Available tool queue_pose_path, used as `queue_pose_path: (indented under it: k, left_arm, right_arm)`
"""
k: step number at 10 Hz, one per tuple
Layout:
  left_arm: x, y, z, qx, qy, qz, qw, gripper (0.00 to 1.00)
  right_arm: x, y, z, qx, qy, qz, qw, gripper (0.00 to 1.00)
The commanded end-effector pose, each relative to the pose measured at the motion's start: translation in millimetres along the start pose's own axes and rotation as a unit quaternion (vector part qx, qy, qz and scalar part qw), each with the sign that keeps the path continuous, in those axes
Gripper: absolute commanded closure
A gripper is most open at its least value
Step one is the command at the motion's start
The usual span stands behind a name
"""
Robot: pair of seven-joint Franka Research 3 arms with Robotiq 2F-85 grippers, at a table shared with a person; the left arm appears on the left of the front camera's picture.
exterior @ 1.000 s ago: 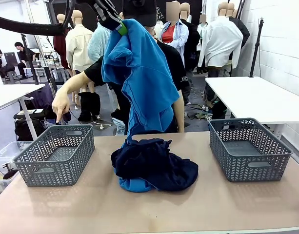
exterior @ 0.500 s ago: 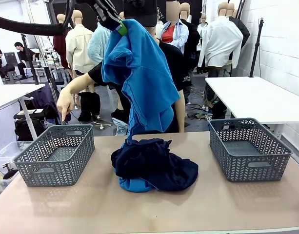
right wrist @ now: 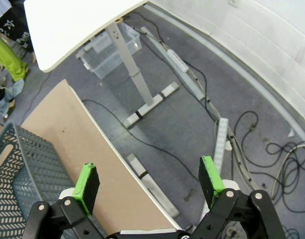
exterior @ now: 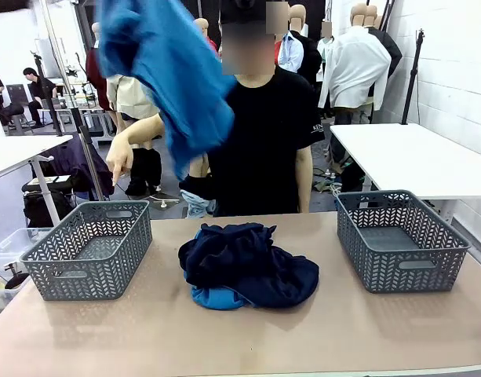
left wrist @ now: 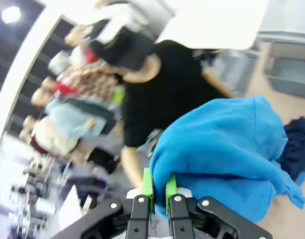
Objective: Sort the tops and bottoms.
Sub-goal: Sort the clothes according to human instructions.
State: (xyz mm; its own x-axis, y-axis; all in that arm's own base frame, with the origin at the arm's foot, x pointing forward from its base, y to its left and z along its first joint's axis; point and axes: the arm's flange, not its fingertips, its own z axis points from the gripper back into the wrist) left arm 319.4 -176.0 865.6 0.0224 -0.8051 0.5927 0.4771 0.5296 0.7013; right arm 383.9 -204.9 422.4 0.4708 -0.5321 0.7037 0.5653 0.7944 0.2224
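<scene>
**Lower the lifted shirt into the pointed-at basket**

The left fingers (left wrist: 148,185) are clamped on a bright sky-blue knit shirt (exterior: 169,71), which hangs high, left of the bench's (exterior: 146,330) middle. The person's hand (exterior: 118,163) points at the left grey mesh basket (exterior: 99,271), likely the target. Clear the hem over its rim before releasing. The right fingers (right wrist: 86,181) stand apart, empty. A dark navy fabric heap (exterior: 248,263) lies mid-bench.

the lifted top (exterior: 173,71) is blurred and cut off at the upper edge. a second top (exterior: 216,297) lies mostly buried under the bottoms (exterior: 248,263). from the left wrist, the person (left wrist: 167,94) is a blur. a basket (right wrist: 18,169) runs off the right wrist view's corner.
</scene>
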Motion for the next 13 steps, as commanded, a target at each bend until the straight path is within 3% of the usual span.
queue_pose_path:
  k: [1,3,6,9,12,13]
  left_arm:
    - [-36.8,22.2,2.4,0.078,0.058,0.052,0.994,1.00]
    - [-113.4,40.2,-6.1,0.111,0.162,0.099,0.975,1.00]
    - [-204.0,6.9,-33.2,0.030,0.239,0.151,0.959,1.00]
    - [-246.1,-28.4,-52.5,-0.013,0.213,0.241,0.947,1.00]
    - [-247.6,-42.6,-84.2,-0.007,0.206,0.263,0.943,1.00]
    - [-254.2,-41.4,-68.8,-0.024,0.225,0.243,0.943,1.00]
  right_arm:
    - [-0.6,0.8,0.2,-0.002,0.002,0.008,1.000,0.00]
    - [-0.6,0.8,0.2,-0.002,0.002,0.008,1.000,0.00]
    - [-0.6,0.8,0.2,-0.002,0.002,0.008,1.000,0.00]
    - [-0.6,0.8,0.2,-0.002,0.002,0.008,1.000,0.00]
    - [-0.6,0.8,0.2,-0.002,0.002,0.008,1.000,0.00]
    - [-0.6,0.8,0.2,-0.002,0.002,0.008,1.000,0.00]
